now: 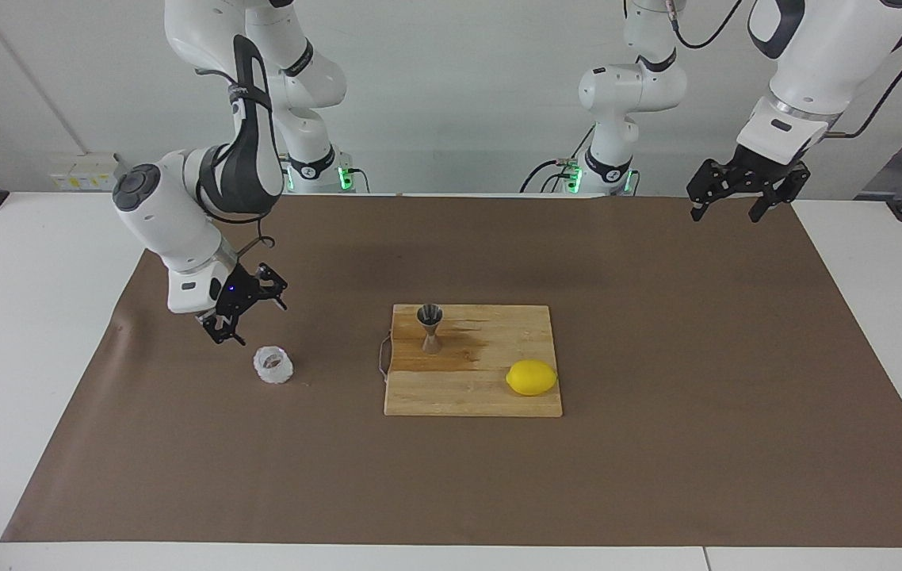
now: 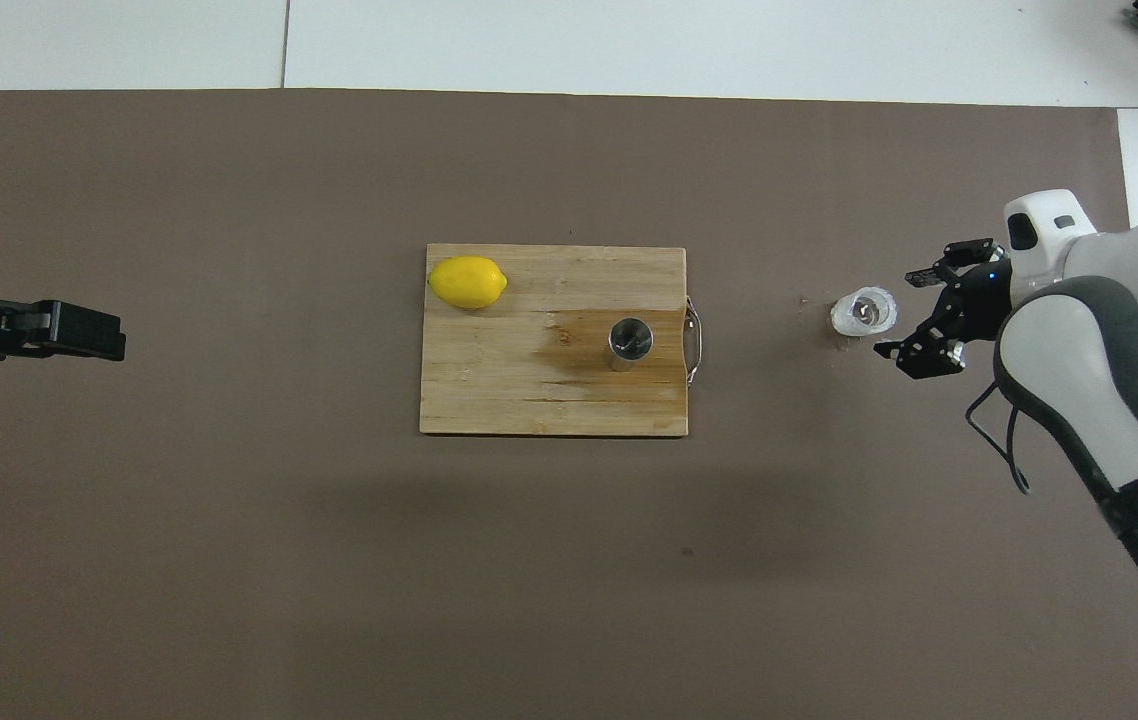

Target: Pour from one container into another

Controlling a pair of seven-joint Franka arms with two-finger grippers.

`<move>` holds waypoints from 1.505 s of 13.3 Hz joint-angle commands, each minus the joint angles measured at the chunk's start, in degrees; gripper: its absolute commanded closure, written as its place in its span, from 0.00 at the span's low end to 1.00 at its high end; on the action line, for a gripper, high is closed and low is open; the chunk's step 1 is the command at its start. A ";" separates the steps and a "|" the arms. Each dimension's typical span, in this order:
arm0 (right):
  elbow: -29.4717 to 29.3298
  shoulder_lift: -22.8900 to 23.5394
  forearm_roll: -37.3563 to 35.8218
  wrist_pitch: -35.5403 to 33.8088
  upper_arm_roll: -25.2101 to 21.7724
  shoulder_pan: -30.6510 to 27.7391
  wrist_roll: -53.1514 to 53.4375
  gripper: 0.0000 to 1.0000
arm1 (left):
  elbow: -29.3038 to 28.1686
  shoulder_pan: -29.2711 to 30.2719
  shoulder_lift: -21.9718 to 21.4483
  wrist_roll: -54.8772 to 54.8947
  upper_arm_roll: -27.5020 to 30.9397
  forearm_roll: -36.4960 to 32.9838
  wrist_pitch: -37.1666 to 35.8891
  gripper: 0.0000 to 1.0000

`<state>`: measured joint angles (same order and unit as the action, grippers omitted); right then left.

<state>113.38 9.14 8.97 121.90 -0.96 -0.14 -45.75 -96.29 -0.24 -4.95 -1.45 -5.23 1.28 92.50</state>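
The small clear cup [image 1: 273,365] [image 2: 863,311] with whitish textured walls stands upright on the brown mat, toward the right arm's end of the table. My right gripper [image 1: 249,319] [image 2: 901,315] hangs open just above and beside the cup, apart from it, with nothing between its fingers. The steel hourglass jigger [image 1: 429,327] [image 2: 630,340] stands upright on the wooden cutting board [image 1: 483,400] [image 2: 529,405]. My left gripper [image 1: 724,212] [image 2: 109,335] waits open and empty, raised over the mat at the left arm's end.
A yellow lemon [image 1: 531,377] [image 2: 467,282] lies on the board's corner, farther from the robots than the jigger. A darker wet-looking patch marks the board beside the jigger. The brown mat [image 1: 657,357] covers most of the white table.
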 commanded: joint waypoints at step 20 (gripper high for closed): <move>-21.01 -10.54 -7.38 -35.93 0.16 -4.24 44.08 0.00 | -1.00 0.41 -1.29 0.75 -0.22 -0.84 -0.48 0.00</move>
<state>92.99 -0.83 2.53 88.45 -2.00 -2.26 -2.61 -96.29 -0.24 -4.99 -1.45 -5.23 1.28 92.50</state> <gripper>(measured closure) 0.000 0.000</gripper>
